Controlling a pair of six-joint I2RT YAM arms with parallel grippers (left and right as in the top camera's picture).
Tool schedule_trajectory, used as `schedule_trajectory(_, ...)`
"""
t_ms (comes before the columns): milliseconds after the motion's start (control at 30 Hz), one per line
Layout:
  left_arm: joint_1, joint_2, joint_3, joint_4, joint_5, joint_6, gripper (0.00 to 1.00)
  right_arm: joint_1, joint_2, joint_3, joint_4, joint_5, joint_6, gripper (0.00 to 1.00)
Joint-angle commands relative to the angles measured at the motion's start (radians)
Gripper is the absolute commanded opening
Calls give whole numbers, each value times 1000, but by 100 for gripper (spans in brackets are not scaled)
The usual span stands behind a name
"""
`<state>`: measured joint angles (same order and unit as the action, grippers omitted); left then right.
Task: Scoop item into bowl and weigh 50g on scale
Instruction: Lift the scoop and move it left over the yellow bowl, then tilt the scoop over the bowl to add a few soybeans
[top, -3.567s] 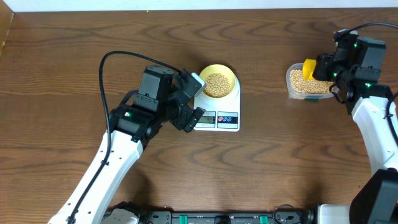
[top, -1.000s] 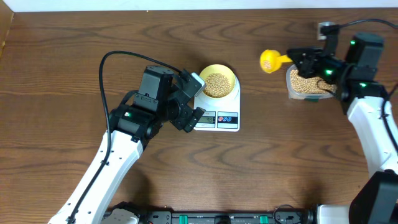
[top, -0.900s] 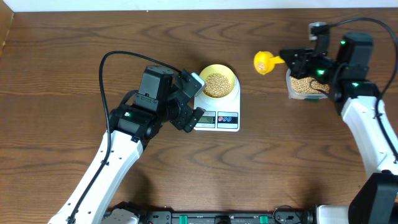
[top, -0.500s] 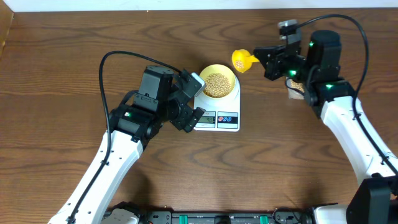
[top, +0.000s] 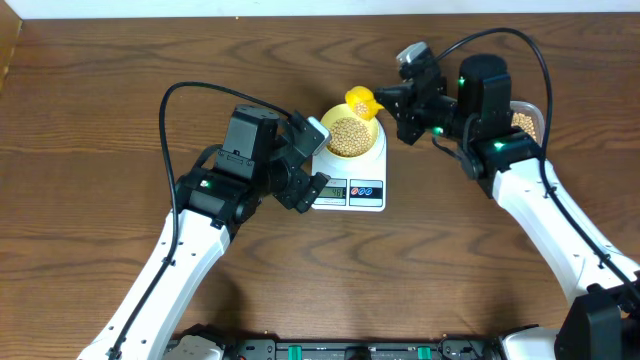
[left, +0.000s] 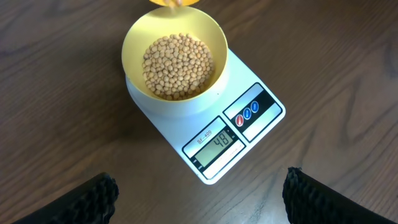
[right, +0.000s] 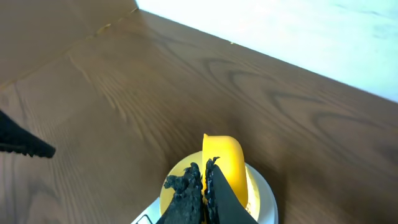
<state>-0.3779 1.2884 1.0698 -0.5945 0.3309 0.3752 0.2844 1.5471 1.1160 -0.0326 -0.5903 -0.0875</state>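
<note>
The pale-yellow bowl (top: 350, 131) (left: 138, 31) stands on the white scale (top: 352, 190) (left: 249, 112) and holds a heap of tan beans, the item (top: 347, 135) (left: 177, 59). The scale's display (left: 214, 142) reads 48. My right gripper (top: 393, 106) (right: 205, 167) is shut on the handle of a yellow scoop (top: 362, 103) (right: 225, 167), which hangs over the bowl's far right rim. My left gripper (top: 318, 160) (left: 202, 205) is open just left of the scale, with nothing between its fingers (left: 93, 199).
A clear plastic tub of beans (top: 527, 122) sits at the right, mostly hidden behind my right arm. Bare wooden tabletop surrounds the scale. The table's far edge runs along the top of the overhead view.
My right arm has carried the yellow scoop leftward from above the tub to the bowl's rim. The left arm, bowl and scale have not moved.
</note>
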Motion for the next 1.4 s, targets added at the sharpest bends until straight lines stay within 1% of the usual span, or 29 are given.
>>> schedule_trajectory(0,-1,-14,-7,1,0,17,87,5,-22,2,3,13,-56,1)
schedule_trajectory(233,-1,-14,-7,1,0,17,87,5,-22,2,3,12,-55,1)
schedule_trajectory(300,-1,-14,-7,1,0,17,87,5,-22,2,16,12,-17,1)
schedule_trajectory(400,-1,-14,-7,1,0,17,87,3,-22,2,43,14,106,1)
schedule_trajectory(567,-1,-14,-7,1,0,17,87,-35,-22,2,75,46,383,1)
schedule_trajectory(633,-1,-14,-7,1,0,17,87,-56,-22,2,75,46,456,1)
schedule_trajectory(700,-1,-14,-7,1,0,17,87,-69,-22,2,74,45,499,1)
schedule_trajectory(1367,-1,-14,-7,1,0,17,87,-76,-22,2,75,70,498,1)
